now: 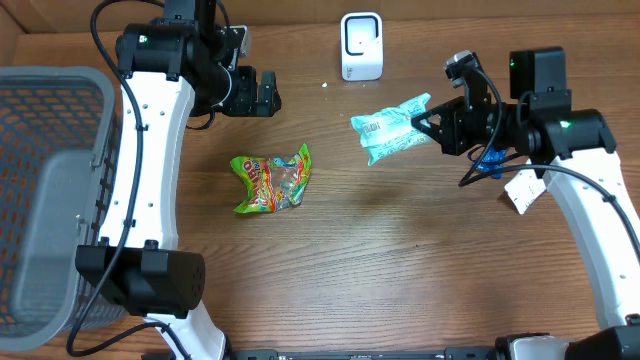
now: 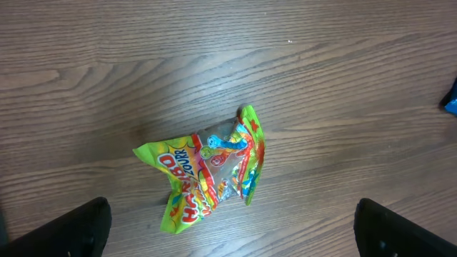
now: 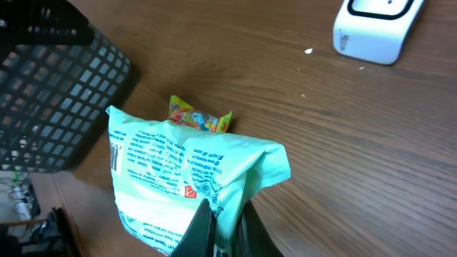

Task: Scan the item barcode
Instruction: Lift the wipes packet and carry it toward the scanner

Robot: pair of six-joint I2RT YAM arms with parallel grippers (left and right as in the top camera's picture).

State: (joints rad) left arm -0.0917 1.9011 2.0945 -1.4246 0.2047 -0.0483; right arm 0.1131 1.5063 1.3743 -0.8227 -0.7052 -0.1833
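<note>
A pale green packet (image 1: 392,127) with blue print hangs above the table, pinched at its right end by my right gripper (image 1: 432,124), which is shut on it. In the right wrist view the packet (image 3: 182,175) fills the lower left, its edge squeezed between the two fingers (image 3: 221,228). The white barcode scanner (image 1: 361,46) stands at the back, also seen top right (image 3: 375,28). My left gripper (image 1: 268,92) is open, raised at the back left. Its view looks down on a green and yellow candy bag (image 2: 211,168) lying on the wood (image 1: 272,178).
A grey mesh basket (image 1: 40,190) stands at the table's left edge, its dark corner also in the right wrist view (image 3: 53,86). A white packet lies on the table beside the right arm.
</note>
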